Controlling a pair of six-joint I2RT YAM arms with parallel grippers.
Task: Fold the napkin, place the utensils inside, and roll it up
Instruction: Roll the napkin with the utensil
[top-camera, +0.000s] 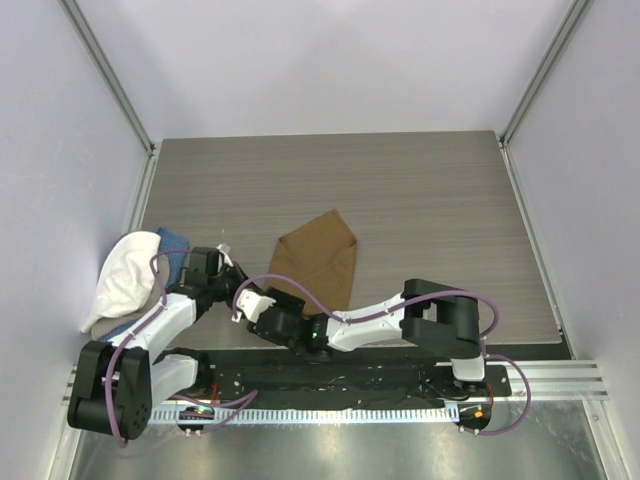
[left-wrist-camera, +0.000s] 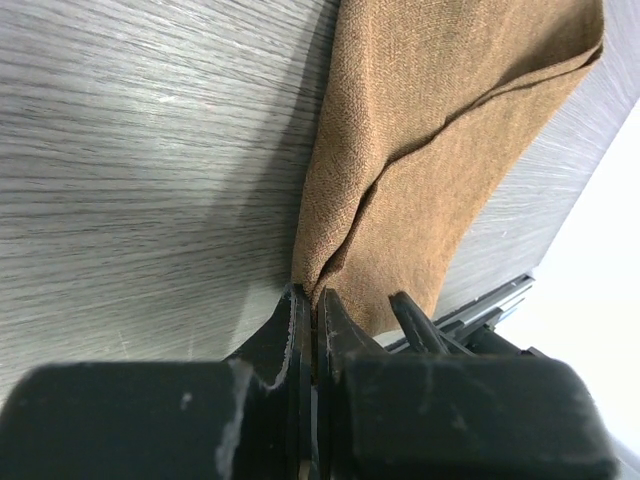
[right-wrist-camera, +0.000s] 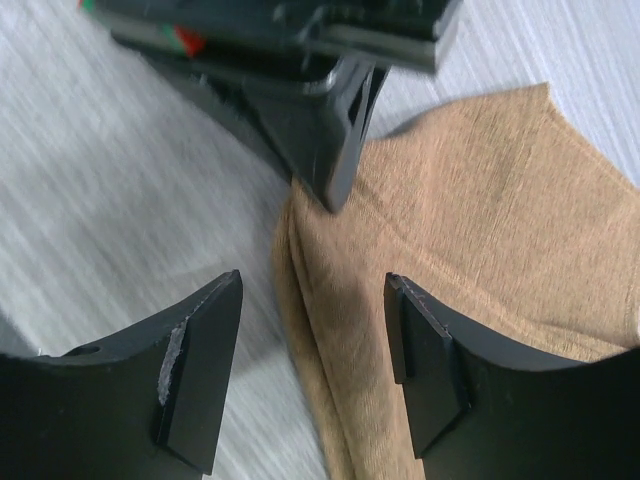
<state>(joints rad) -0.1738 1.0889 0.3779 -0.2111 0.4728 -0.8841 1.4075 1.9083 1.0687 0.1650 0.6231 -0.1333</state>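
While the overhead view only places the folded napkin (top-camera: 320, 262) on the tabletop (top-camera: 420, 190), wrist views show the left end effector (left-wrist-camera: 308, 312) pinched shut on its edge and the right end effector (right-wrist-camera: 312, 290) open above it.

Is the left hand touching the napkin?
Touching. The left wrist view shows the left hand shut, pinching an edge of the napkin.

Grey wood-grain table (top-camera: 430, 200): folded napkin (top-camera: 320, 265) centre; white cloth (top-camera: 125, 275), blue cloth (top-camera: 175, 243) left edge.
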